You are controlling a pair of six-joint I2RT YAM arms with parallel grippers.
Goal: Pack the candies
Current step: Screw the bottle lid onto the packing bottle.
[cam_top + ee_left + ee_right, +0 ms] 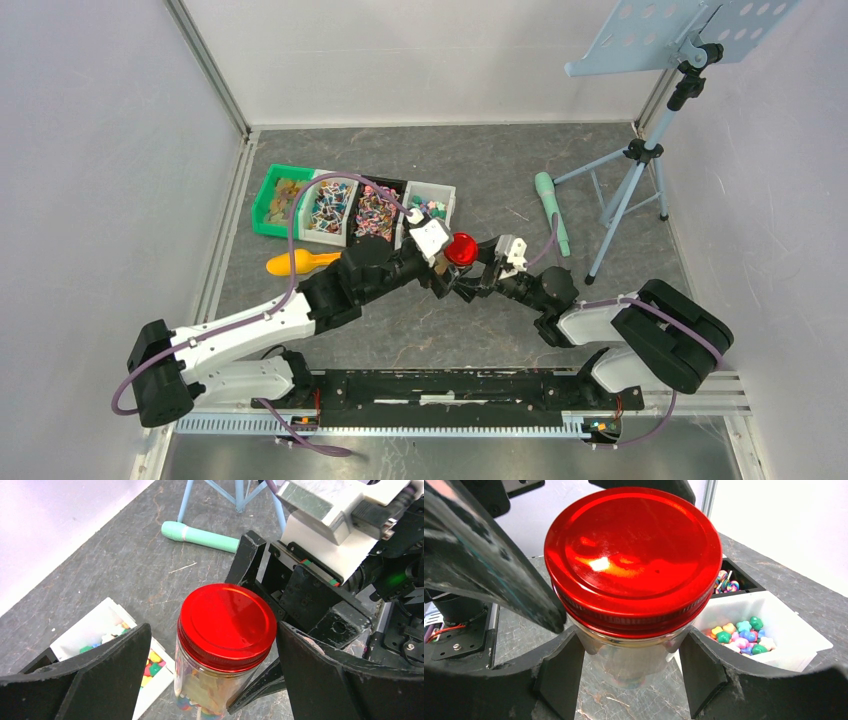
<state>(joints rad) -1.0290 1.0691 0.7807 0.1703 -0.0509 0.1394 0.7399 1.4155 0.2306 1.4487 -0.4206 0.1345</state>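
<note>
The right jaws are grasping the clear jar (624,662) by its body just under the red lid (634,555), one finger on each side of the glass. The jar is standing upright with the lid sitting on its mouth. I cannot tell if its base is touching the grey worktop (480,160). The left jaws are released, spread wide to either side of the lid at rim height, close to the rim but not squeezing it. The candies (739,632) are lying in the white bin (804,645) just beside the jar: small star-like sweets in pink, green, yellow and blue. More candies are showing through the bottom of the jar, and more are filling the other bins of the row along the far left of the worktop. Those include the black bin (378,212) next to the white one and the green bin (268,200) at the row's left end. The orange scoop (300,262) is lying on the worktop in front of the bins, beside the left arm (290,315). A mint-green cylinder (552,212) is lying to the right of the jar, near the legs of a light-blue stand (640,160).
</note>
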